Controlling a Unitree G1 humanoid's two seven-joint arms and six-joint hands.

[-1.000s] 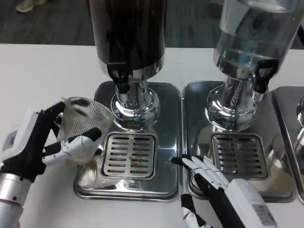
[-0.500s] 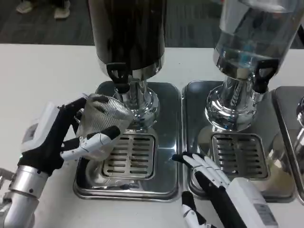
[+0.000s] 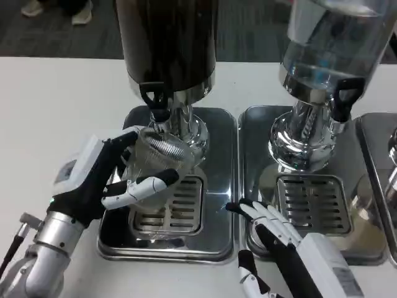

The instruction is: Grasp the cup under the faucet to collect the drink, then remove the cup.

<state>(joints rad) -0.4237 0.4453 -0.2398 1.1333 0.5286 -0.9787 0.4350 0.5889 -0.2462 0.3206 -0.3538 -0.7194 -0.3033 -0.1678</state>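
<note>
A clear ribbed plastic cup (image 3: 156, 162) is gripped by my left hand (image 3: 102, 180), whose fingers wrap its side. The cup hangs above the slotted drip grate (image 3: 177, 211), its mouth just below the black faucet (image 3: 155, 99) of the dark drink dispenser (image 3: 166, 37). I cannot see any liquid flowing. My right hand (image 3: 282, 245) lies open at the lower right, fingers spread over the front edge of the neighbouring metal tray (image 3: 260, 124).
A second dispenser with clear liquid (image 3: 332, 43) stands at the right on its own tray and grate (image 3: 313, 202), with a black tap (image 3: 341, 99). A third tray edge (image 3: 378, 136) shows at the far right. White table (image 3: 56, 105) lies to the left.
My left hand has carried the cup rightward and forward, from beside the tray's left edge to over the grate under the faucet. The right hand has stayed put.
</note>
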